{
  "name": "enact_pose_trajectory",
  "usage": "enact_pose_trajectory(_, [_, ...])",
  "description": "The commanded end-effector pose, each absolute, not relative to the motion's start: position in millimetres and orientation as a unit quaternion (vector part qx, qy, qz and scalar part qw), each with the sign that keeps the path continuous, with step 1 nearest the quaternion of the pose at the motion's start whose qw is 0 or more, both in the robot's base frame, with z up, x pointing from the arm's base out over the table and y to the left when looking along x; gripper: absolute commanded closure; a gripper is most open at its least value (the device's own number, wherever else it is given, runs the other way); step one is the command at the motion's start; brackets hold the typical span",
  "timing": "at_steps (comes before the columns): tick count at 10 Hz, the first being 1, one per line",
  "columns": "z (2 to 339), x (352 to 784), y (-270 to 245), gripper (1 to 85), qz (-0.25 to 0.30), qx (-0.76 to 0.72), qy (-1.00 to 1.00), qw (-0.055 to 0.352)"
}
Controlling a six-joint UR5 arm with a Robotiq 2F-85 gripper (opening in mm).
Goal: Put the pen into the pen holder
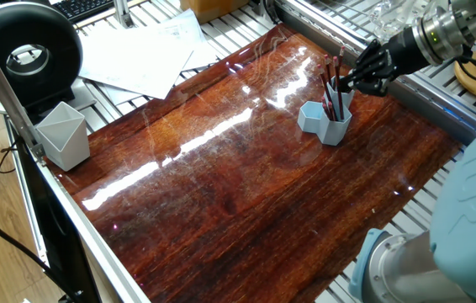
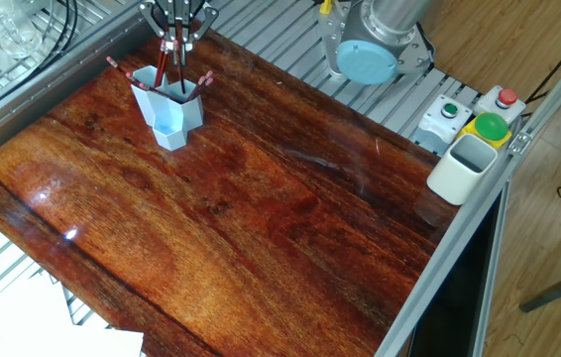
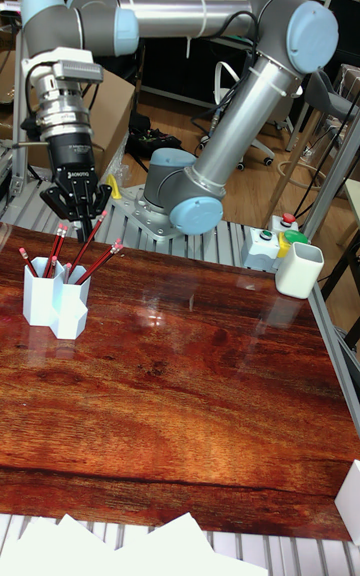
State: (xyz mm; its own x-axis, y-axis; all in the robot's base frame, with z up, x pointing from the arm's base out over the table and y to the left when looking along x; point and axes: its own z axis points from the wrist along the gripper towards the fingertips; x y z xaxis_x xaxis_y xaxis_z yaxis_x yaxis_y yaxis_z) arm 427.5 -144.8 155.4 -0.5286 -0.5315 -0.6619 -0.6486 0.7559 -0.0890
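— Which step are we at?

— The last one, by my reading. The pen holder (image 3: 55,302) stands near the far edge of the bench (image 2: 261,228), and several red pens are standing in it, leaning outward. The pen (image 3: 89,237) nearest the gripper (image 3: 78,219) has its lower end inside one of the tubes, so the placing looks done or very nearly done.

— Is the gripper holding that pen?

— I can't tell for certain. In the tall fixed view the fingers hang just above the holder, all but shut, and the pen's top end sits right at their tips. Whether they pinch it or merely stand beside it, the pictures don't settle. In the other fixed view the gripper (image 2: 176,20) is straight above the pen holder (image 2: 169,111), with the pen tops running up between the dark fingers.

— And from the side?

— There the gripper (image 1: 364,74) sits beside and slightly above the pen holder (image 1: 326,120), close to the upper ends of the pens, not touching the holder itself.

— So what does the next move need?

— If the fingers do grip the pen, they should let go fully first. Then the arm should rise straight up, without swinging sideways. The other pens lean close by, and the holder is light plastic, so a sideways brush could, I think, tip it or flick a pen out.
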Motion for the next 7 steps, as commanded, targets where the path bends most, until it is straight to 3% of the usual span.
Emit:
enact_pose_trajectory(1, [151.2, 430.8, -145.0, 84.7, 0.084, -0.341, 0.864, 0.361])
enact_pose_trajectory(7, [130.7, 430.9, -151.7, 81.7, 0.066, -0.341, 0.873, 0.342])
